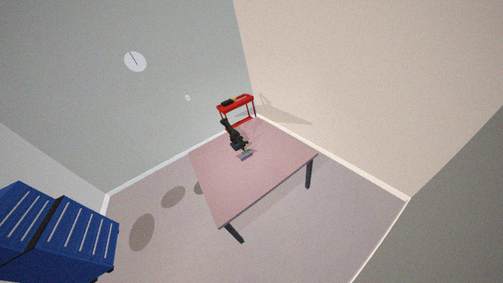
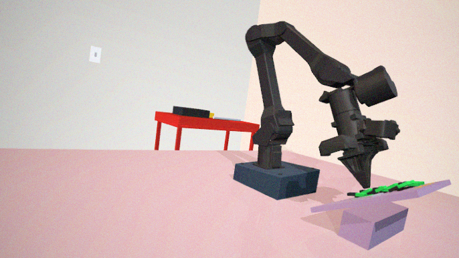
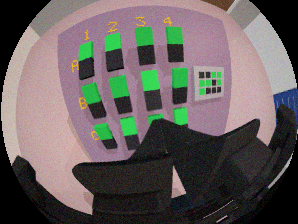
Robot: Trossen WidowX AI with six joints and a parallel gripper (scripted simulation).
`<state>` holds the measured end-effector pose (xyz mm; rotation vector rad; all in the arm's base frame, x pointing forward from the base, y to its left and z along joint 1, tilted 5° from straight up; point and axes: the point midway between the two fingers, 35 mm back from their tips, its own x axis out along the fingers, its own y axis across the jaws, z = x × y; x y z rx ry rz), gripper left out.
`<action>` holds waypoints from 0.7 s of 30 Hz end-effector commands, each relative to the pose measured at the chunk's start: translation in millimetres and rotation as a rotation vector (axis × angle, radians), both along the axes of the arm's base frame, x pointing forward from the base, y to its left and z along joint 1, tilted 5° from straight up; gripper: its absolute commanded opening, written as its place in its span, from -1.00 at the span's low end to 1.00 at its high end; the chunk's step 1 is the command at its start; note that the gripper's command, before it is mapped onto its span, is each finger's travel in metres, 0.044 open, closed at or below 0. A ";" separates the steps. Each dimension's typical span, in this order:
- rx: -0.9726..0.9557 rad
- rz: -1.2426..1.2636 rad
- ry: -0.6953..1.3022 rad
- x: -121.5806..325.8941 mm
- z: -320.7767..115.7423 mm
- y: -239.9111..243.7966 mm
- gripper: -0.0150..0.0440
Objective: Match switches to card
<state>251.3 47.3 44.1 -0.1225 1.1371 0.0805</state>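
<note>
At the wrist view's lower middle, the hand [image 2: 366, 187] [image 3: 157, 123] hides the near halves of row C's third and fourth switches [image 3: 180, 116]; from above, the switches blur together.

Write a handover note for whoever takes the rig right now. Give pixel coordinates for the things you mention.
Gripper [image 1: 243, 149] [image 2: 366, 187] [image 3: 157, 123]: shut, holding nothing, low over the panel's near side; contact unclear.
Panel [image 1: 240, 156] [image 2: 328, 205] [image 3: 205, 50]: in front of the arm, rows A (far) to C.
Card [image 3: 209, 83], right of the grid: A dark, dark, green, green; B green, green, dark, green; C green, dark, dark, dark.
Done: can't tell; raised halves aren't clear, and C3, C4 are partly hidden.
Left: check tilts, flip mismatches only, lift clear, hold still.
</note>
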 end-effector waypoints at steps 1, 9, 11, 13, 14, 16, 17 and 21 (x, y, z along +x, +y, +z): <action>0.003 0.003 0.004 -0.8 -1.5 0.5 -0.49; 0.003 0.003 0.004 -0.3 -2.5 0.5 -0.49; 0.003 0.003 0.004 -0.2 -2.8 0.5 -0.49; 0.003 0.003 0.004 -0.1 -3.0 0.5 -0.49; 0.003 0.003 0.004 0.0 -3.1 0.5 -0.49; 0.003 0.003 0.004 0.1 -3.4 0.5 -0.49; 0.003 0.003 0.004 0.2 -3.5 0.5 -0.49; 0.003 0.003 0.004 0.4 -4.0 0.5 -0.49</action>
